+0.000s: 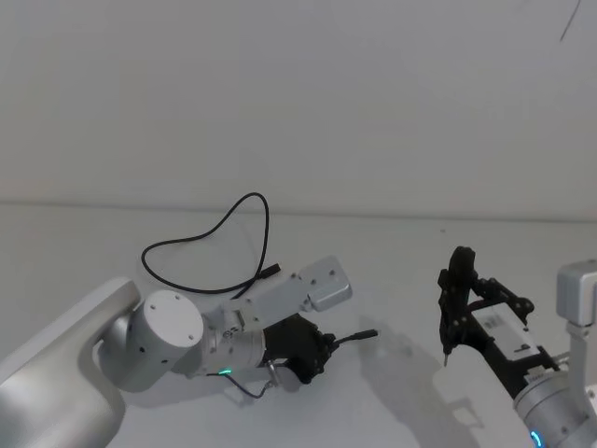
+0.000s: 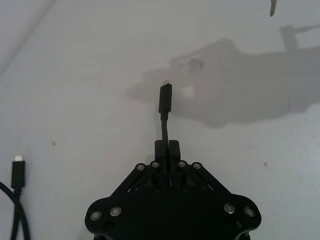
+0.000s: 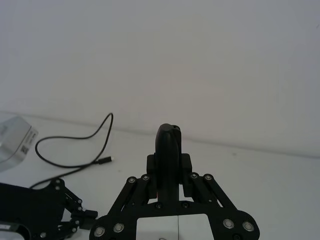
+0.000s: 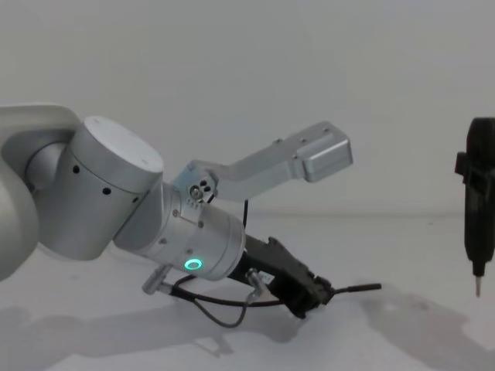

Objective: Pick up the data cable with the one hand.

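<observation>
One data cable (image 1: 268, 233) is here, with two plugs, and there are two hands. The left hand (image 1: 328, 345) is low over the white surface (image 1: 401, 271), its fingers closed on the cable just behind one plug (image 1: 360, 334).

That held plug sticks straight out past the fingertips, its long axis in line with the hand and pointing toward the robot's right. In the chest view it (image 4: 363, 287) runs nearly level, just above the surface. In the left wrist view the same plug (image 2: 165, 97) shows its small metal tip facing away from the hand (image 2: 167, 148).

Behind the left arm, the rest of the cable lies on the surface in one wide open loop, farther from the robot than the hand. The second plug (image 1: 270, 272) rests flat on the surface, free of any grip, just beside the arm's white camera bracket (image 1: 322, 283). It points toward the robot's right and slightly away.

One short grey wire (image 4: 216, 317) hangs in a small curve under the left wrist, apart from the data cable.

The right hand (image 1: 469, 301) is raised at the right side, well apart from the cable. It is closed on one slim black stick-like tool (image 4: 479, 193), which stands upright with its metal pin tip down, clear of the surface.
</observation>
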